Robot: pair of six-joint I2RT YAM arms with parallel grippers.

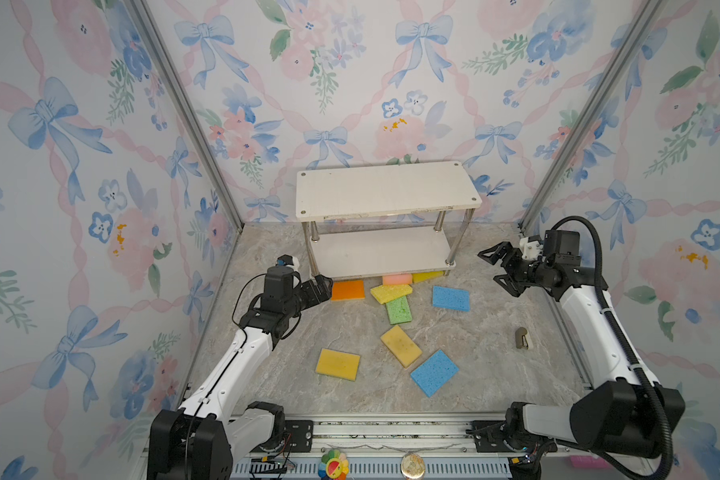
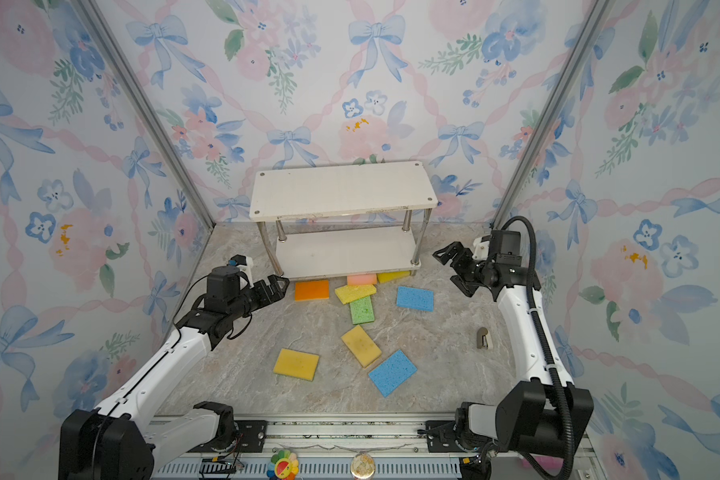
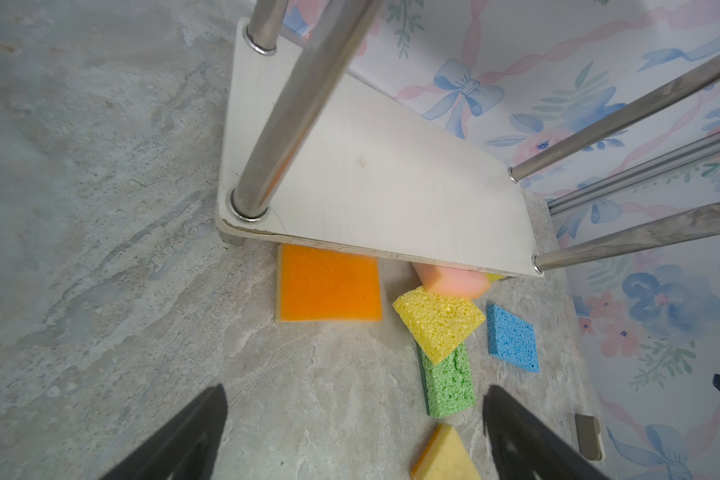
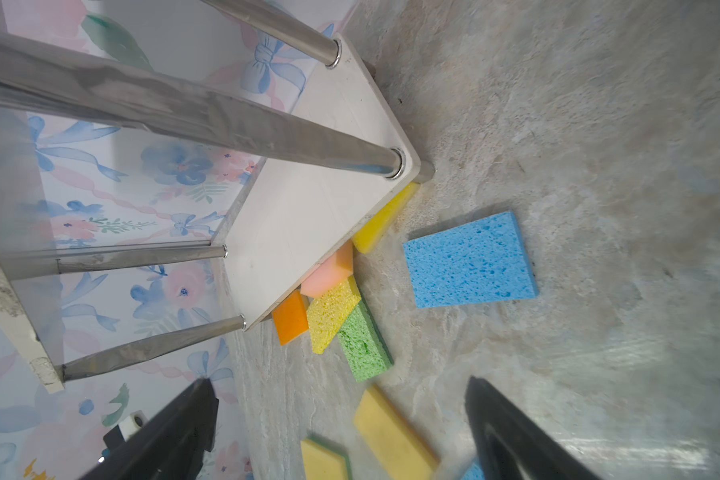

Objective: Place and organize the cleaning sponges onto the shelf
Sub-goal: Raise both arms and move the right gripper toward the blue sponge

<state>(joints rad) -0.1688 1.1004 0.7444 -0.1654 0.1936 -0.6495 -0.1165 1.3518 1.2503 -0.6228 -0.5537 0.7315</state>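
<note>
The shelf [image 1: 385, 189] stands at the back, both white boards bare. Sponges lie on the marble floor in front of it: orange [image 1: 348, 289], yellow [image 1: 391, 292] overlapping green [image 1: 399, 310], pink [image 1: 396, 279] and another yellow [image 1: 427, 276] partly under the lower board, blue [image 1: 450, 298], tan-yellow [image 1: 400, 345], yellow [image 1: 337, 364] and a second blue [image 1: 434, 372]. My left gripper [image 1: 324, 284] is open and empty, well above the floor near the orange sponge [image 3: 329, 282] and the shelf's front left leg. My right gripper [image 1: 488, 266] hangs open and empty, right of the shelf.
A small tan-grey object [image 1: 521, 337] lies on the floor at the right, near my right arm. Wallpapered walls with metal corner posts close in three sides. A metal rail [image 1: 391, 432] runs along the front edge.
</note>
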